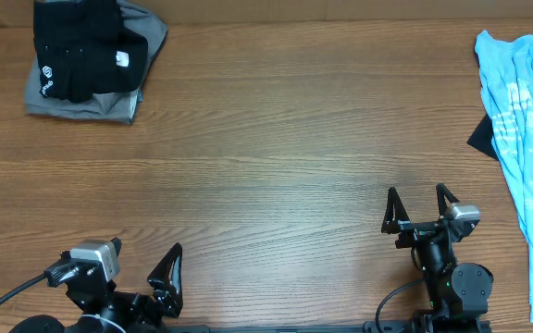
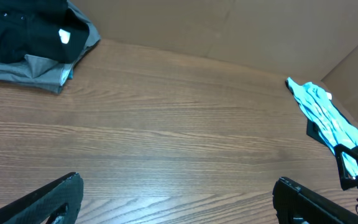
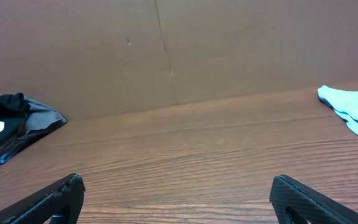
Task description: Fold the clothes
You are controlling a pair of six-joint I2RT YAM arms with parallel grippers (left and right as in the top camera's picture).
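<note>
The black T-shirt (image 1: 81,51) lies folded on top of a grey folded garment (image 1: 109,104) at the far left corner of the table, its white round logo and white tag facing up. It also shows in the left wrist view (image 2: 17,28) and the right wrist view (image 3: 2,118). My left gripper (image 1: 142,273) is open and empty near the front edge at the left. My right gripper (image 1: 420,205) is open and empty near the front edge at the right. Both are far from the black T-shirt.
A light blue printed shirt (image 1: 526,120) lies crumpled along the right edge, with a dark piece of cloth (image 1: 481,137) under it. It shows in the left wrist view (image 2: 325,115) too. A brown cardboard wall (image 3: 179,50) stands behind the table.
</note>
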